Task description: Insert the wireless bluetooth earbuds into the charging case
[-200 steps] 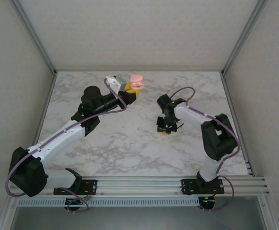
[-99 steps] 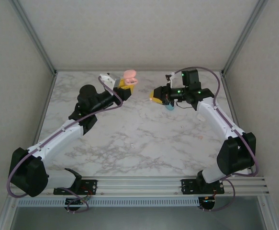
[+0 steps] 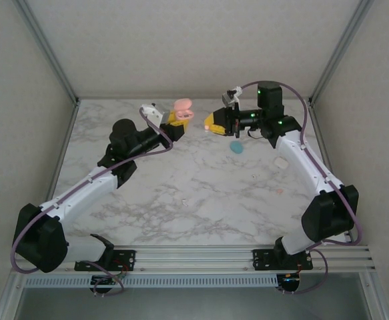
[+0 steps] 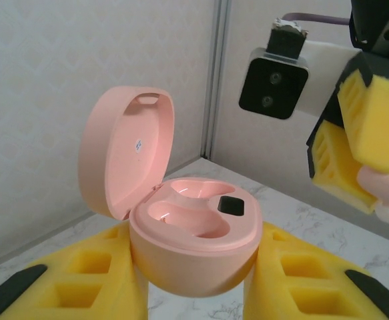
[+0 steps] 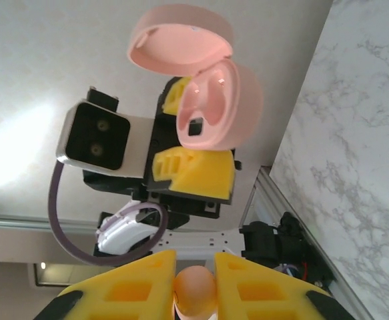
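Observation:
The pink charging case (image 4: 194, 247) has its lid open and both wells bare. My left gripper (image 4: 194, 293) is shut on its base and holds it in the air over the back of the table (image 3: 181, 193). In the top view the case (image 3: 183, 109) sits just above the left gripper (image 3: 175, 124). My right gripper (image 5: 195, 267) is shut on a pale pink earbud (image 5: 195, 290). It faces the case (image 5: 214, 107) from a short way off, not touching. The left wrist view shows the right gripper (image 4: 374, 180) with that earbud (image 4: 384, 190) at the right. From above, the right gripper (image 3: 215, 123) hangs close to the case's right.
On the marble top lie a teal rounded piece (image 3: 236, 147) under the right gripper, a small white squarish piece (image 3: 281, 162) and a tiny pale pink piece (image 3: 279, 191). Metal frame posts and pale walls close in the back and sides.
The right arm has risen from the middle of the table and swung back and left, carrying the earbud up close to the case. The left gripper shifted only slightly.

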`<state>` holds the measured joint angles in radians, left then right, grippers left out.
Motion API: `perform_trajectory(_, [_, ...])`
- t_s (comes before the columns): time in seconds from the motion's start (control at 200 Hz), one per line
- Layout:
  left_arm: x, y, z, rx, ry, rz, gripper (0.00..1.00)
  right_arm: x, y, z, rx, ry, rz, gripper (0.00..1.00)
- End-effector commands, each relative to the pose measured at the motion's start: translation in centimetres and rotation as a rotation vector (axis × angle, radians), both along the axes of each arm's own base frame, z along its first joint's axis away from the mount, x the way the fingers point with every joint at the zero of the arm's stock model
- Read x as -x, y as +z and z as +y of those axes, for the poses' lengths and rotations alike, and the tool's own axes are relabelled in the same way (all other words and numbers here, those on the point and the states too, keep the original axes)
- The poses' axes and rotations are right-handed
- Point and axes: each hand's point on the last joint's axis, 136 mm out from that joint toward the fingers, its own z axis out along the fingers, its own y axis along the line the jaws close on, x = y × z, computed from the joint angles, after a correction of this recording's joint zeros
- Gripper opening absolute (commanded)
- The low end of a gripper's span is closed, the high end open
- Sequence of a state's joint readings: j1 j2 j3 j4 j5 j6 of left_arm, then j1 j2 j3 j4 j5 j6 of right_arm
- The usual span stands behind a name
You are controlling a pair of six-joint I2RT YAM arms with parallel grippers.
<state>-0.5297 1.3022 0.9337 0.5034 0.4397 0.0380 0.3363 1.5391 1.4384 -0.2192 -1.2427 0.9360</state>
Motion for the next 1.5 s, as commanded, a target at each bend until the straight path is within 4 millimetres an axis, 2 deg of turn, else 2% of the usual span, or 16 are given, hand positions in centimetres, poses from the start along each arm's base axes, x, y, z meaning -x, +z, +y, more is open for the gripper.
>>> perform_trajectory(0.0, [0.5,-0.1,-0.7,-0.022,-0.03,-0.043,0.19,-0.8,0.9,0.3,-0.021,-0.001,0.047,0.2])
perform_trajectory(0.255, [0.8,-0.7,-1.5,-0.055,-0.055,-0.05,0.19,-3.0,0.1,0.6,-0.034,-0.1,0.163,0.2])
perform_trajectory(0.36, [0.8,-0.9,-1.7,-0.061,-0.058,-0.054,0.19,-3.3,0.0,0.6,-0.039,-0.108,0.161,0.2])
perform_trajectory(0.581, [1.5,-0.5,-2.0,-0.066,-0.091,-0.081,0.19,-2.9,0.2,0.4,-0.005,-0.106,0.025,0.2])
perform_trajectory(0.721, [2.1,0.1,-2.6,-0.048,-0.138,-0.084,0.19,-2.7,1.0,0.3,0.025,-0.109,-0.127,0.2])
perform_trajectory(0.851, [2.6,0.8,-3.1,-0.034,-0.182,-0.086,0.19,-2.8,1.7,0.3,0.014,-0.115,-0.201,0.2])
perform_trajectory(1.246, [2.8,1.6,-3.7,-0.006,-0.218,-0.087,0.19,-1.6,2.4,1.1,-0.002,-0.077,-0.26,0.2])
perform_trajectory(1.497, [3.0,2.1,-3.9,0.014,-0.236,-0.085,0.19,-2.0,1.5,1.3,0.038,-0.105,-0.277,0.2])
